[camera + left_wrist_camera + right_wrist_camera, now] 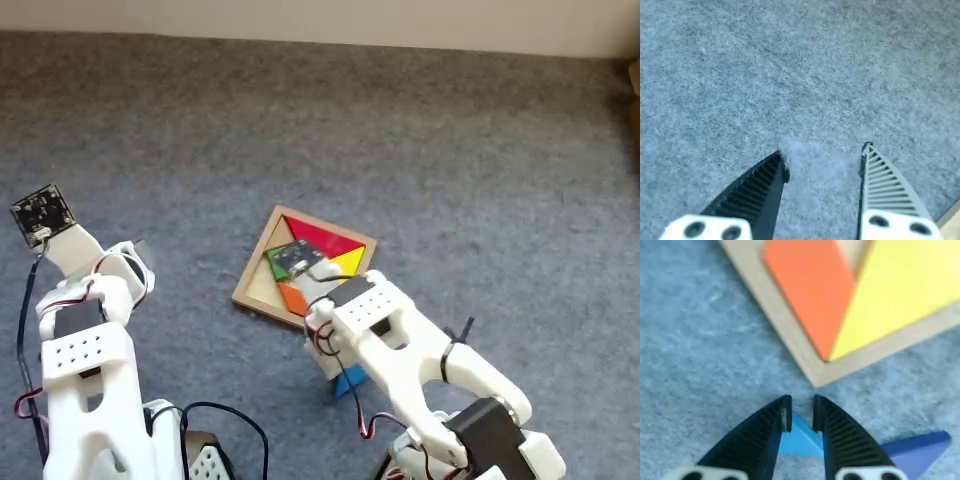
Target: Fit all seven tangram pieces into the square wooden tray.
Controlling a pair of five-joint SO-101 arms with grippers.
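Light blue piece (801, 444) under part-open right jaws beside tray (792, 335); left jaws spread.

From the high view I lose the near corner of the tray (256, 256) under the right arm (400, 350). Its wrist board also covers part of the green piece (274, 262), and a blue piece (349, 381) shows from under that arm, mostly hidden. On the right wrist view the right gripper (800, 407), part open over the light blue piece (801, 437), covers much of it. The dark blue piece (917, 447), orange piece (812, 290) and yellow piece (900, 290) are cut by the frame's edge. On the left wrist view a tan sliver (951, 226) is cut off at a corner, and I cannot tell what it is.
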